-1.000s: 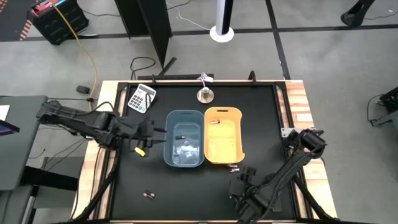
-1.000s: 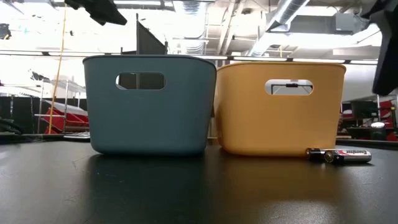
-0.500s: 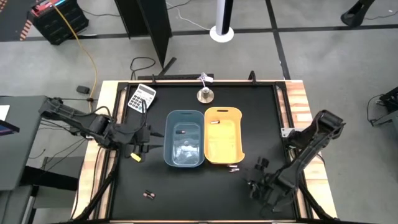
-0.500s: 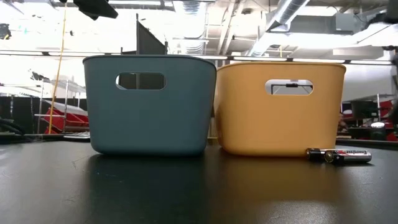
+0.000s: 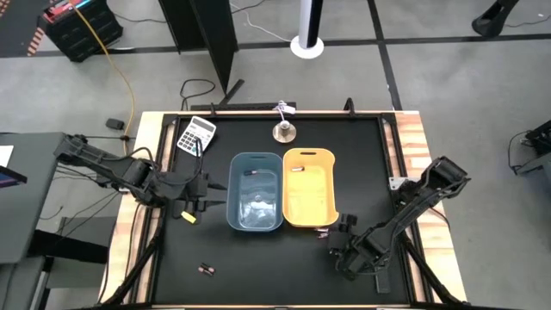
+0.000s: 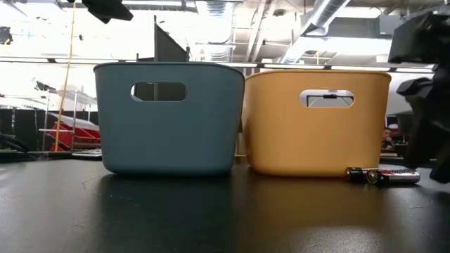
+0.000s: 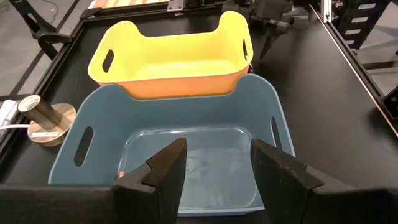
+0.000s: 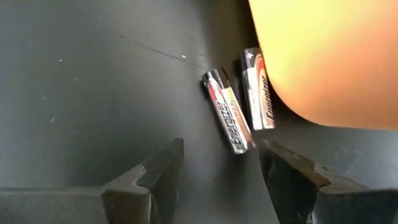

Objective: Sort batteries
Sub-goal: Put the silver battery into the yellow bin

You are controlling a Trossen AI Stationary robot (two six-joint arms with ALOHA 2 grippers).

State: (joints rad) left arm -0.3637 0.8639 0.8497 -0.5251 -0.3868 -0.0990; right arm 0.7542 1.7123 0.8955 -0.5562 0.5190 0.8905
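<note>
Two dark batteries with silver and reddish print [image 8: 239, 106] lie side by side on the black mat against the near wall of the yellow bin [image 5: 309, 198], also seen in the high view, the batteries [image 5: 325, 232], and in the low view, the batteries [image 6: 383, 175]. My right gripper [image 8: 221, 168] is open, low over the mat just right of them, right gripper [image 5: 338, 239]. More small batteries [image 5: 205, 270] lie near the mat's near-left part. One small battery [image 5: 250, 172] lies in the blue bin [image 5: 256, 191], another [image 5: 297, 170] in the yellow bin. My left gripper [image 7: 217, 171] is open, left of the blue bin, left gripper [image 5: 200, 191].
A calculator [image 5: 196, 133] and a short metal cylinder on a round base [image 5: 285, 131] stand toward the far edge. The two bins [image 6: 169, 116] touch each other mid-table. The mat's wooden border [image 5: 417, 138] runs along the right side. Bare mat lies before the bins.
My right gripper swung away toward the table's right edge, then came back left toward the two batteries by the yellow bin, coming down low. My left gripper drew back a little from the blue bin toward the left and near side, then stayed still. The battery in the blue bin shifted toward the bin's far end; the other batteries did not move.
</note>
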